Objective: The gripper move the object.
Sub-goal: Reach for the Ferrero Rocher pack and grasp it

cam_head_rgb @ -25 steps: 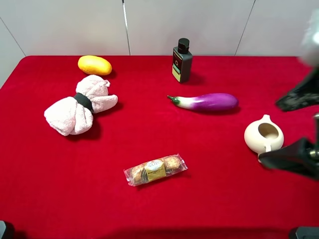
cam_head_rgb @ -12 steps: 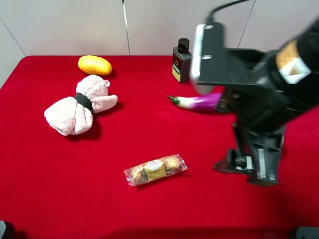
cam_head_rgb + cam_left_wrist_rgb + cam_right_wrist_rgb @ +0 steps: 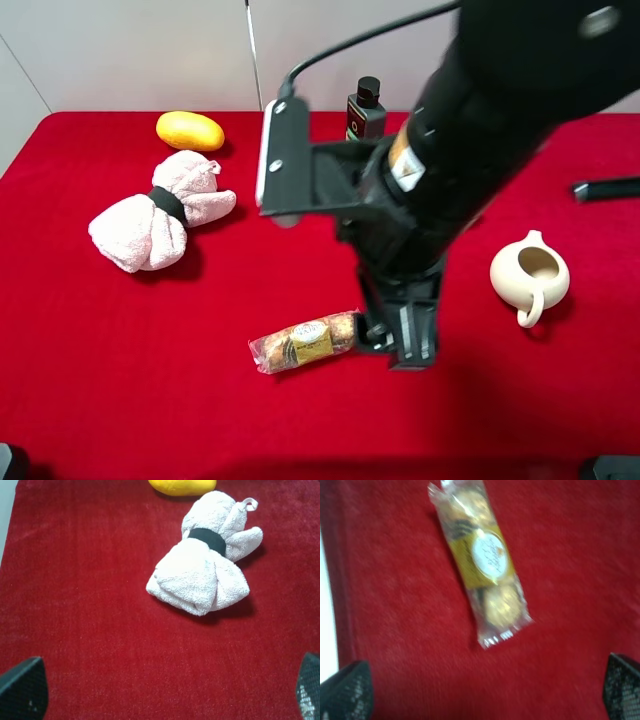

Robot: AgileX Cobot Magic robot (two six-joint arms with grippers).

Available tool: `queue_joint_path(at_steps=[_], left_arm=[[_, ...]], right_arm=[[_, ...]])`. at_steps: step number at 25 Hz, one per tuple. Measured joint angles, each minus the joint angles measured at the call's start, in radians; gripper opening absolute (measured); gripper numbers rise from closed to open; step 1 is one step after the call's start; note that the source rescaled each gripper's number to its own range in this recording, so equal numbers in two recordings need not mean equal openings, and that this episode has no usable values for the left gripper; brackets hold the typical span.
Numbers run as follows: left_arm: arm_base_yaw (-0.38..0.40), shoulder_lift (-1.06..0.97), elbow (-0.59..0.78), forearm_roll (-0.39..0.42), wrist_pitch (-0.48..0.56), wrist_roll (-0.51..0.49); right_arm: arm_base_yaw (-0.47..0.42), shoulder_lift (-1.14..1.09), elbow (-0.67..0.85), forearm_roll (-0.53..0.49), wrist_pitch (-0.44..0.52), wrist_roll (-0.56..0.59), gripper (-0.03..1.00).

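The object, a clear packet of three golden chocolates with a yellow label [image 3: 305, 342], lies flat on the red cloth at the front centre. My right arm reaches across the middle, and its black gripper [image 3: 400, 340] hangs just right of the packet's right end. In the right wrist view the packet [image 3: 480, 560] lies ahead of the open right gripper [image 3: 482, 690], not between the fingertips [image 3: 345, 690]. My left gripper [image 3: 165, 692] is open and empty over bare cloth, short of the towel.
A rolled white towel with a black band [image 3: 160, 210] [image 3: 205, 575] and a yellow oval fruit [image 3: 190, 131] lie at the left. A dark bottle [image 3: 365, 100] stands at the back. A cream pitcher [image 3: 528, 272] stands at the right. The arm hides the eggplant.
My right arm has swept in from the right edge toward the left, over the eggplant, and its gripper now hangs beside the packet. The packet has not moved.
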Motion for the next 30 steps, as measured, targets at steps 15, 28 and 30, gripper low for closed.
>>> queue_joint_path(at_steps=[15,28,30], left_arm=[[0.0,0.0,0.0,0.0,0.0,0.0],[0.0,0.0,0.0,0.0,0.0,0.0],[0.0,0.0,0.0,0.0,0.0,0.0]], right_arm=[[0.0,0.222,0.0,0.058,-0.179,-0.095,1.0],[0.0,0.378,-0.001,0.06,-0.261,-0.123,1.0],[0.0,0.393,-0.001,0.06,-0.268,-0.124,1.0]])
